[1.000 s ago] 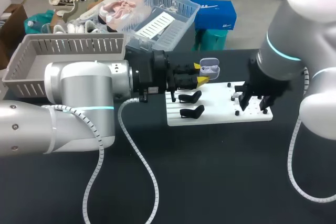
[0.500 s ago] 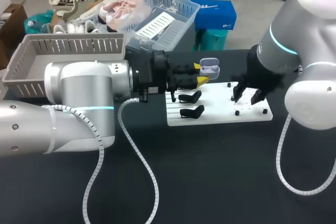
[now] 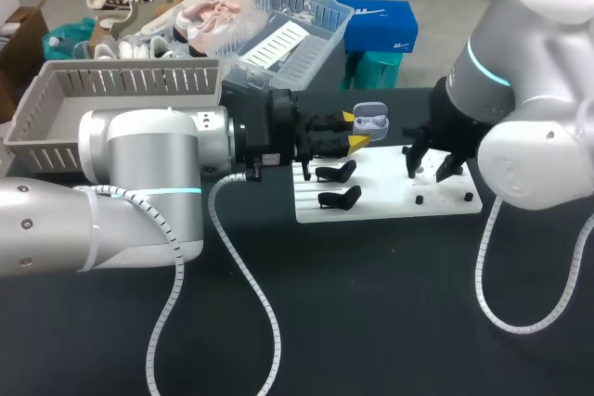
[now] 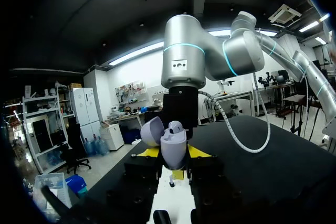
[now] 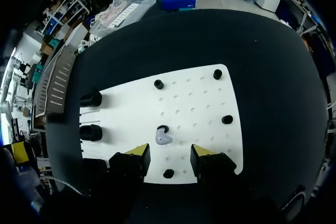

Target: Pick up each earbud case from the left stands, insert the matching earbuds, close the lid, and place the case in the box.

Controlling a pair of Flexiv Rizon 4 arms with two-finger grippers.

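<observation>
A lavender earbud case (image 3: 369,121) with its lid up is held above the far edge of the white pegboard (image 3: 371,199), and my left gripper (image 3: 356,133) is shut on it. In the left wrist view the case (image 4: 173,149) sits between the yellow tips, with one earbud (image 4: 176,126) showing in it. My right gripper (image 3: 427,166) hangs open over the board's right part. In the right wrist view a loose lavender earbud (image 5: 163,138) lies on the board (image 5: 199,103) beside a black peg, just ahead of the open right gripper (image 5: 169,155), untouched.
Two black stands (image 3: 338,172) (image 3: 341,198) sit on the board's left part, without cases. Several black pegs (image 5: 227,119) dot the board. A grey slatted box (image 3: 111,99) stands at the table's far left.
My right arm has swung left and farther over the board, and its gripper now hangs over the loose earbud. The left arm and the case have not moved.
</observation>
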